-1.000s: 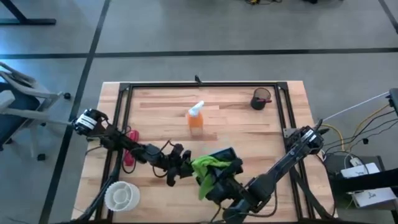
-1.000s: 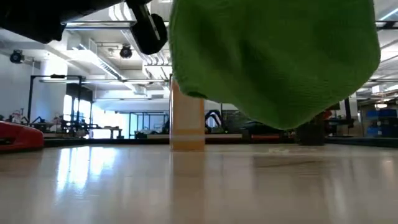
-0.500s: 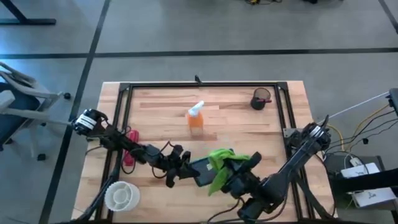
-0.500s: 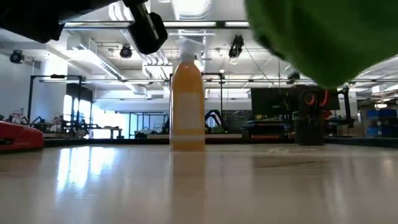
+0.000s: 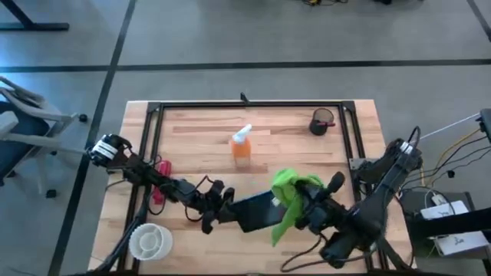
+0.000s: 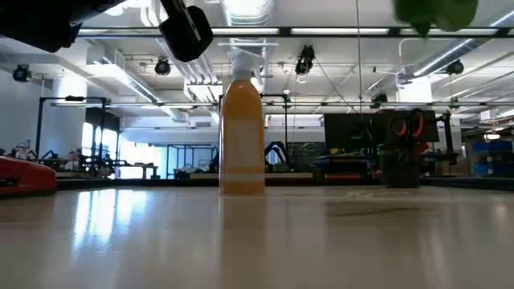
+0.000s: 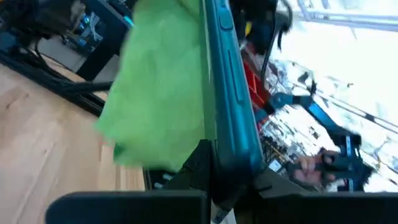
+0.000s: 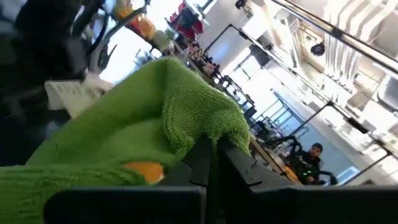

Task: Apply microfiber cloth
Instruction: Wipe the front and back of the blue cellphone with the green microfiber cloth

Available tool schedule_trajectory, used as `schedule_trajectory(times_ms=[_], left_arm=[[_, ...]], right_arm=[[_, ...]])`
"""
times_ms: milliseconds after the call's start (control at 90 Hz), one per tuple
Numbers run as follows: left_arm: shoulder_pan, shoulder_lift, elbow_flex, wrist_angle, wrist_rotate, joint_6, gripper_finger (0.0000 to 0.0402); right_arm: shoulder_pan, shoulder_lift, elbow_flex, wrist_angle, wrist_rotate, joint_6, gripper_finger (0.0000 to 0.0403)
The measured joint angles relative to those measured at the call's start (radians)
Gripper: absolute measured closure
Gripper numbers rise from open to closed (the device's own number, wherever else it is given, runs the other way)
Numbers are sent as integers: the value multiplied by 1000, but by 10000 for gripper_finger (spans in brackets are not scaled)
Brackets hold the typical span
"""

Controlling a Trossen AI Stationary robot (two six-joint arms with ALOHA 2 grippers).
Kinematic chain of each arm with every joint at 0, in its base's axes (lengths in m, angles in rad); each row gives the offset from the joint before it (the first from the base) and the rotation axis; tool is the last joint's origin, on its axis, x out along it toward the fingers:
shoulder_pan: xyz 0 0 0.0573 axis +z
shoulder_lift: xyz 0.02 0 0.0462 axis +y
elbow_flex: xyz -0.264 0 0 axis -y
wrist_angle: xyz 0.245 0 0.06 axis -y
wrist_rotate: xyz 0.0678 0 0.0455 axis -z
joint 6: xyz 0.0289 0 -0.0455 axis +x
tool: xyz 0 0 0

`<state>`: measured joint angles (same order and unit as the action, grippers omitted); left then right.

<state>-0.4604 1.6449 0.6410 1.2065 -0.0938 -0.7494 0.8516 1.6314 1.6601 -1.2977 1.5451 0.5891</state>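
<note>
The table [image 5: 192, 123] carries the whole scene, and the chief risk sits above its front edge. The left gripper [image 5: 219, 216] is clamped on the tablet [image 5: 257, 212] by one end only, holding it off the wood. The right gripper [image 5: 303, 203] is closed on the cloth [image 5: 288, 195], which hangs in the air at the tablet's far end. A hard press from the cloth could lever the tablet out of that one-ended grip, or twist it, and drop it on the table. A loose fold could also snag the tablet's edge and drag it sideways. The bottle [image 5: 241, 146] stands well apart behind them, so a wide swing would be needed to knock it.

Only the high view shows both arms and how they meet. The left wrist view shows the tablet [image 7: 227, 93] edge-on with the cloth [image 7: 158, 87] beside it; whether they touch cannot be told. The low view catches just a scrap of cloth [image 6: 434, 12] at its top.
</note>
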Motion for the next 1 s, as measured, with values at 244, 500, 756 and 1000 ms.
schedule_trajectory(times_ms=[244, 500, 756, 1000], left_arm=[[67, 2, -1, -15, -100, -6, 395], [96, 2, 42, -13, -97, -7, 395], [90, 6, 114, -34, -65, 16, 395], [109, 6, 156, -57, -114, 59, 395]], right_arm=[[63, -16, 2, 136, -3, -108, 403], [18, 121, -2, 161, -9, -74, 403], [-68, 256, 3, 197, 37, -14, 403], [-93, 330, 3, 286, 41, -16, 403]])
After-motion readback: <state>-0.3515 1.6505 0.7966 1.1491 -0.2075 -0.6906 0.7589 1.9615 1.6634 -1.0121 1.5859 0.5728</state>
